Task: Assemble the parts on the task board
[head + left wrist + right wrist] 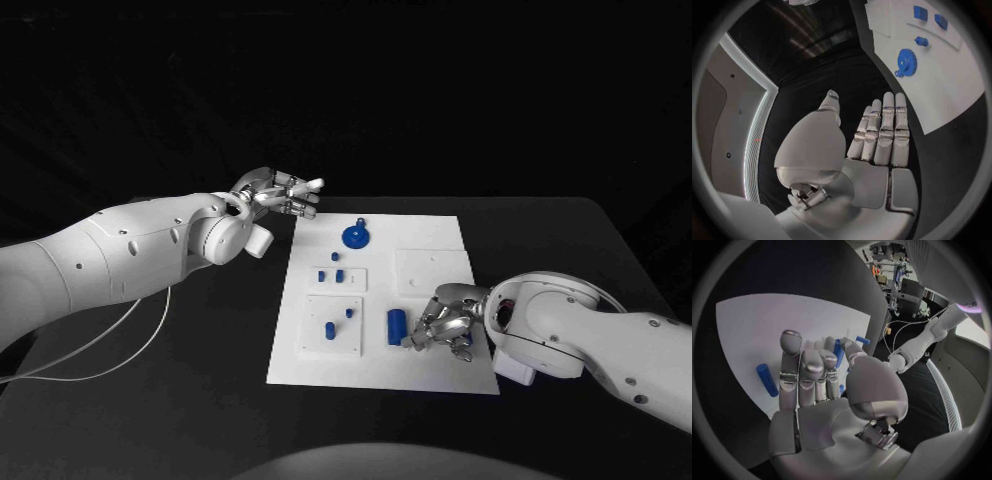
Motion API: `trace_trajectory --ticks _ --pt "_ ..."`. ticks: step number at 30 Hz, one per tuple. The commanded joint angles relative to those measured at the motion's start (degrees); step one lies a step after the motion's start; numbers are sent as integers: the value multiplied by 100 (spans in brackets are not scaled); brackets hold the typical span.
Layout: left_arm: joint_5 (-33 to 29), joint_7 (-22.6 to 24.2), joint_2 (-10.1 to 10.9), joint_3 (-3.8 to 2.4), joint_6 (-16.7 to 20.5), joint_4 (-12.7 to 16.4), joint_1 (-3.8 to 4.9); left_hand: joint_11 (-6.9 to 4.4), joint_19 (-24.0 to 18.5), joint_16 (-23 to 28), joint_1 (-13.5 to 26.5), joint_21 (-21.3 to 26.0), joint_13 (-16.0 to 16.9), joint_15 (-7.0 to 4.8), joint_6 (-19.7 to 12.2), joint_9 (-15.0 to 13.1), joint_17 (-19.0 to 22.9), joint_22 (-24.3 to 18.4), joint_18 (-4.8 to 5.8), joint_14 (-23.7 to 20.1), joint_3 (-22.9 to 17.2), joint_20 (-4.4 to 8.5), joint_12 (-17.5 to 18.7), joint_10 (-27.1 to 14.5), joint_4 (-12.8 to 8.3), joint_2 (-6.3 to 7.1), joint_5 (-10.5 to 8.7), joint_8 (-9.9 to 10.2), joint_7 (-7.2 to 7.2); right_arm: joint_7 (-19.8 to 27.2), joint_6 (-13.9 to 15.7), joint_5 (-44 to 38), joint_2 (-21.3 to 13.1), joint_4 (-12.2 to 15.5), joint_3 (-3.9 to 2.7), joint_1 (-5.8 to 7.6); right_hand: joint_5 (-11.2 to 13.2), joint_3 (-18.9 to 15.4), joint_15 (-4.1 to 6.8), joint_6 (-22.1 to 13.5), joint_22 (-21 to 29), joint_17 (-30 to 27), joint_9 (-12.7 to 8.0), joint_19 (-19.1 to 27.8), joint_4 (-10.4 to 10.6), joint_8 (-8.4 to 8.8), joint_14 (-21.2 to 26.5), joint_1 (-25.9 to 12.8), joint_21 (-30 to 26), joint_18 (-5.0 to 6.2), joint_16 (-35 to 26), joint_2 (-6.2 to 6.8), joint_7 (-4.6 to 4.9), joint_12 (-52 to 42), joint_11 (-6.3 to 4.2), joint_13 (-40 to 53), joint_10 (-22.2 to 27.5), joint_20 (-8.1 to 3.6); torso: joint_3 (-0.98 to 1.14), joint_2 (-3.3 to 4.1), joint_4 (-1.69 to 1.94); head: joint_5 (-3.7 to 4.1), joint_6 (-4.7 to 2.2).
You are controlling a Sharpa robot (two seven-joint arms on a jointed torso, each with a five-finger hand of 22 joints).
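Head view: task board (433,370) lay mid-counter (173,420).
Left hand (283,194): fingers spread, empty, beside the board's far corner.
Right hand (447,325): fingers apart, empty, over the board beside the blue cylinder (395,322).
Gear (355,236): on the board's far end.

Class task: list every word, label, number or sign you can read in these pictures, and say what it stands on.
None can be read. The task board, the blue gear, the blue cylinder and both arms carry no legible print. The clutter in the right wrist view's background is too small to read.
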State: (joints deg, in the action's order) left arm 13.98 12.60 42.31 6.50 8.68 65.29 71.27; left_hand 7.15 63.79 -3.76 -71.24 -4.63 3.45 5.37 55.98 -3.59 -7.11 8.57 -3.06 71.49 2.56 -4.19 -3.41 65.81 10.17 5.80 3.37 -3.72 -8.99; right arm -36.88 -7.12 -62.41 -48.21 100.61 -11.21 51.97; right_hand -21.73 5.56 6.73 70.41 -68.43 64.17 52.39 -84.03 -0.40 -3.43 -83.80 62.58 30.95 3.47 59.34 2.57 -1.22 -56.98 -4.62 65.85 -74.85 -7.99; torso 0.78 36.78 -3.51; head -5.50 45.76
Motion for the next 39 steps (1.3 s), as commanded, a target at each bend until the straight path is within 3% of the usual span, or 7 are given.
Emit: trace_trajectory --ticks 1,8,25,27,31,37,39 --pt "18 17 -2 -3 -81 14 -4 4 -17 13 18 -25 9 16 21 -8 -8 -8 29 -43 4 -43 -3 -37 -39 -55 22 6 12 -100 99 -85 28 -26 0 -8 60 -18 45 42 8 -2 12 -258 38 -29 9 -41 -10 -58 11 -3 1 -29 14 9 -41 -44 2 -2 -1 0 3" --pt "23 11 3 -3 -84 15 -4 4 -17 13 18 -25 9 16 21 -8 -8 -8 29 -43 4 -43 -3 -37 -39 -55 22 6 12 -166 218 -149 49 -75 1 -17 140 -26 45 31 13 -9 38 -259 88 -29 11 -62 -9 -56 7 -130 3 -32 14 17 -46 -44 4 -3 -6 -6 0" --pt "30 2 15 -2 -95 15 -4 4 -17 13 18 -25 9 16 21 -8 -8 -8 29 -43 4 -43 -3 -37 -39 -55 22 6 12 -52 192 -82 -80 19 -9 -30 143 -112 42 29 24 -25 35 -256 62 -25 13 -83 -14 -56 -6 -22 10 -6 20 6 -34 -42 3 -3 -7 10 -3" --pt "31 3 18 -2 -94 15 -4 4 -17 13 18 -25 9 16 21 -8 -8 -8 29 -43 4 -43 -3 -37 -39 -55 22 6 12 -45 192 -14 -123 37 -54 -30 191 -157 36 -8 22 -17 -15 -258 106 -26 11 -50 2 -50 8 -17 25 -44 31 39 -44 -35 2 -4 -8 9 -7" --pt "31 15 20 -2 -77 12 -4 4 -17 13 18 -25 9 16 21 -8 -8 -8 29 -43 4 -43 -3 -37 -39 -55 22 6 12 -66 167 154 -241 37 -271 -30 204 -193 30 -50 5 5 -50 -258 126 -22 6 -13 38 -42 41 -35 41 -127 39 119 -52 -29 2 -6 -16 3 -22" --pt "30 47 23 -2 -43 23 -4 4 -17 13 18 -25 9 16 21 -8 -8 -8 29 -43 4 -43 -3 -37 -39 -55 22 6 12 -149 -6 211 -475 -78 -535 -21 222 -204 19 -104 -55 87 -218 -262 72 -22 0 51 143 -30 150 -57 67 -380 56 349 -110 -19 -2 -8 -13 59 -36" --pt "30 58 31 -2 -32 30 -4 2 -14 10 9 -29 9 14 22 -8 -10 -11 29 -36 2 -41 -4 -28 -23 -50 22 6 13 -185 -69 206 -557 -126 -595 -17 228 -211 15 -116 -91 133 -296 -263 12 -23 1 69 203 -12 203 -79 72 -456 61 439 -122 -15 0 -4 -13 95 -42"
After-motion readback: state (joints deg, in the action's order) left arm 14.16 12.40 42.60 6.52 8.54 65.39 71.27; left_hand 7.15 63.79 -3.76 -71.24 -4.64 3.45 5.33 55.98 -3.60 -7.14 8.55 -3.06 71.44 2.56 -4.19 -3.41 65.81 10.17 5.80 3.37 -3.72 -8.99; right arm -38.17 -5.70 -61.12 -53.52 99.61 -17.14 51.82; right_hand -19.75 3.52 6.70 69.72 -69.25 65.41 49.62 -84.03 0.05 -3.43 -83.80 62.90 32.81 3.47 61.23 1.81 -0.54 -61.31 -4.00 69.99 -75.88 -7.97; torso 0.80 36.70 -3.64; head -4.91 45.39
